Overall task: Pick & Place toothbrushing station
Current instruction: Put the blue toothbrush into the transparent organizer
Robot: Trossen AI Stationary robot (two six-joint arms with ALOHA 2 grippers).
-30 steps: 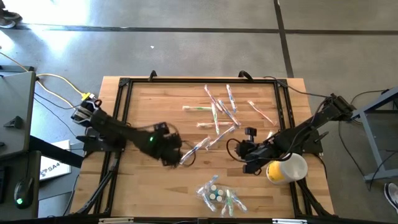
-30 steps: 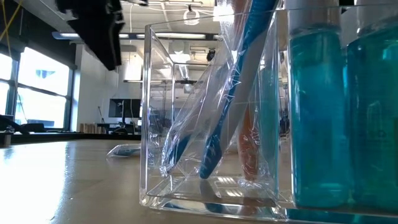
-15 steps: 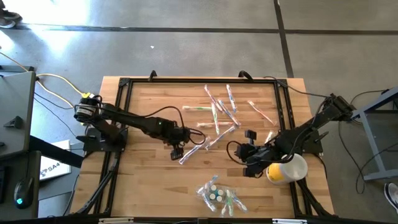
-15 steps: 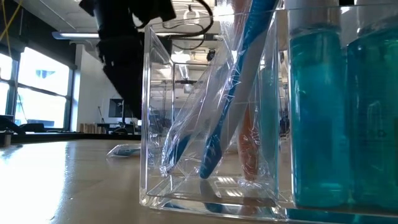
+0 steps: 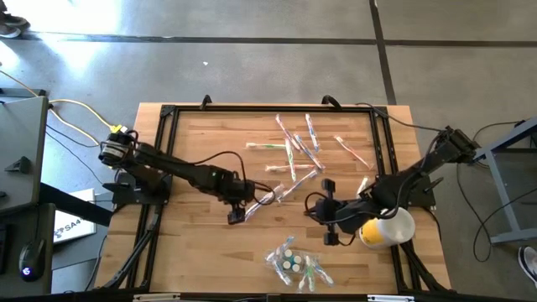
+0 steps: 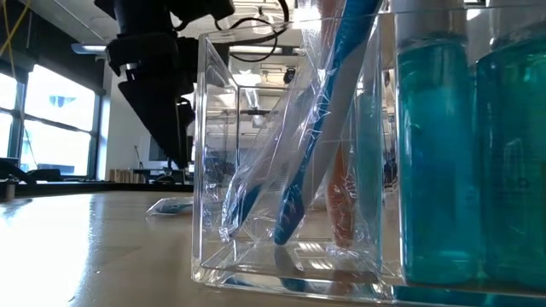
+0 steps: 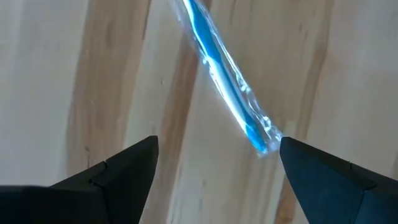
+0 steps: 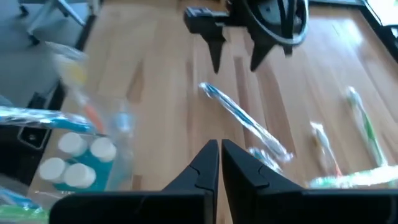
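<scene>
Left gripper (image 7: pixel 214 165) spread wide, hovering over wrapped blue toothbrush (image 7: pixel 225 93); brush end lies between fingers, untouched. Right gripper (image 8: pixel 219 163) closed, empty, nearby.

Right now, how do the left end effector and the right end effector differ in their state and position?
The left end effector is open, while the right end effector is shut with nothing between its fingers. The left one hangs over the end of a wrapped blue toothbrush; the right one sits beside the yellow cup, away from that toothbrush. Both are dark and two-fingered, the left one low over the wooden table and the right one higher.
</scene>
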